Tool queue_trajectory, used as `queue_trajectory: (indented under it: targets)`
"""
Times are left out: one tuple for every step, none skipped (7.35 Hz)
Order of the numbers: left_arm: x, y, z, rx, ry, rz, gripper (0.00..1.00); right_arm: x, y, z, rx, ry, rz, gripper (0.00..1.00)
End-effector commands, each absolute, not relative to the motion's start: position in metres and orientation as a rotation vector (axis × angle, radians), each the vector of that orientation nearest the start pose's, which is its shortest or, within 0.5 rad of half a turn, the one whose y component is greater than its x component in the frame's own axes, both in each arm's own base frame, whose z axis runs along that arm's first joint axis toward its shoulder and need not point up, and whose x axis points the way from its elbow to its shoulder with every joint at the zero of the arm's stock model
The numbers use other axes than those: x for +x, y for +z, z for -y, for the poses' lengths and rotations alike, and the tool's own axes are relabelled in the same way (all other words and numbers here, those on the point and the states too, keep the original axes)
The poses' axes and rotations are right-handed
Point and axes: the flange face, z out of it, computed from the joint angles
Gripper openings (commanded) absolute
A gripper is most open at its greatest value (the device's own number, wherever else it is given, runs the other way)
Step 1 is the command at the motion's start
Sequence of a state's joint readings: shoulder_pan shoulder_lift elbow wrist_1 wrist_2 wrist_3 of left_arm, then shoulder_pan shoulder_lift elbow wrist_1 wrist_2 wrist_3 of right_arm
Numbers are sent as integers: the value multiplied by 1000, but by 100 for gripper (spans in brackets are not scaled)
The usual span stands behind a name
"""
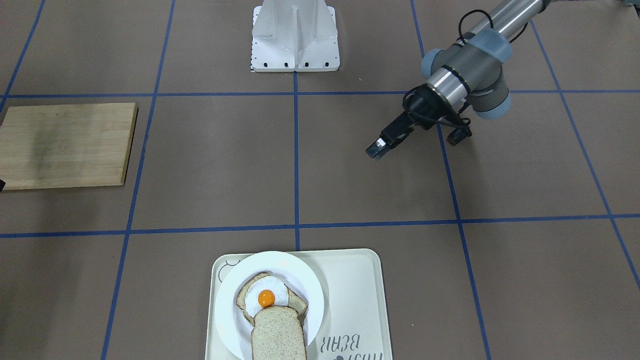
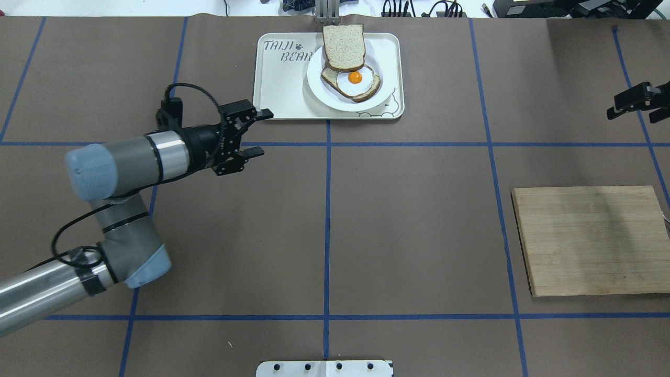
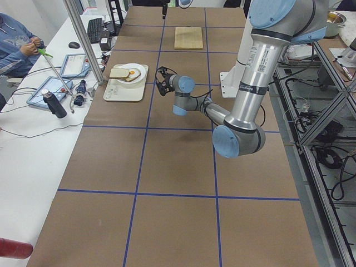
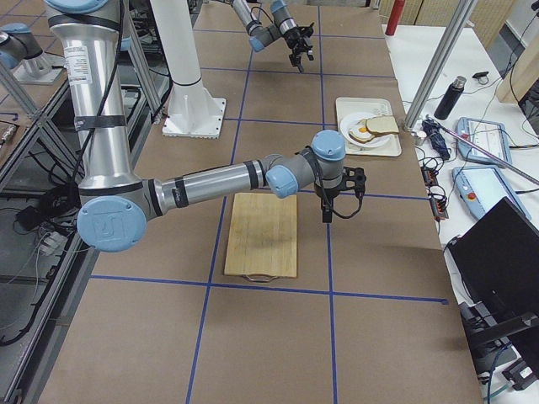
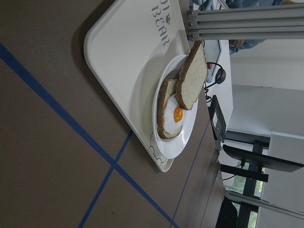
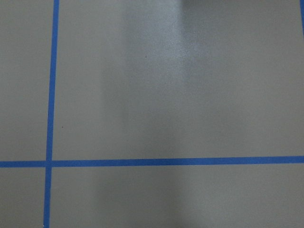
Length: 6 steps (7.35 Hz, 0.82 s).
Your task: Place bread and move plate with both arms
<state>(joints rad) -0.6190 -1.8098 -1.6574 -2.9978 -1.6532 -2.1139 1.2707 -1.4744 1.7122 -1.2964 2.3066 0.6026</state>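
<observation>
The plain bread slice (image 2: 344,47) lies on the white plate (image 2: 317,84), its near end resting on an egg-topped slice (image 2: 352,84) and its far end sticking out over the plate's far rim. The plate sits on a cream tray (image 2: 280,86). The bread also shows in the front view (image 1: 279,332) and in the left wrist view (image 5: 192,78). My left gripper (image 2: 260,132) is open and empty, just short of the tray's near left corner. My right gripper (image 2: 631,115) is at the far right edge, its two fingers apart and empty.
A wooden cutting board (image 2: 591,241) lies on the right side of the table, near my right gripper. The robot base (image 1: 295,37) stands at the middle of the table's near edge. Blue tape lines cross the brown table cover. An aluminium post (image 5: 247,21) stands behind the tray.
</observation>
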Motion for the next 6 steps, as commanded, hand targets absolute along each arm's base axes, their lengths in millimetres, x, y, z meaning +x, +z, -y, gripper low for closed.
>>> queue_trajectory:
  targets:
    - [311, 380, 405, 246, -662, -1702, 99, -99, 507, 542, 134, 92, 854, 100]
    - [288, 403, 408, 458, -512, -1586, 99, -98, 508, 543, 141, 97, 841, 100]
    - [261, 431, 422, 570, -479, -1449, 99, -98, 506, 545, 151, 97, 835, 100]
    - [216, 463, 437, 674, -447, -1271, 99, -98, 505, 546, 157, 96, 831, 100]
    - [189, 501, 424, 756, -258, -1108, 99, -97, 505, 547, 167, 99, 824, 100]
    - [165, 529, 421, 791, -160, -962, 99, -96, 505, 547, 178, 99, 816, 100]
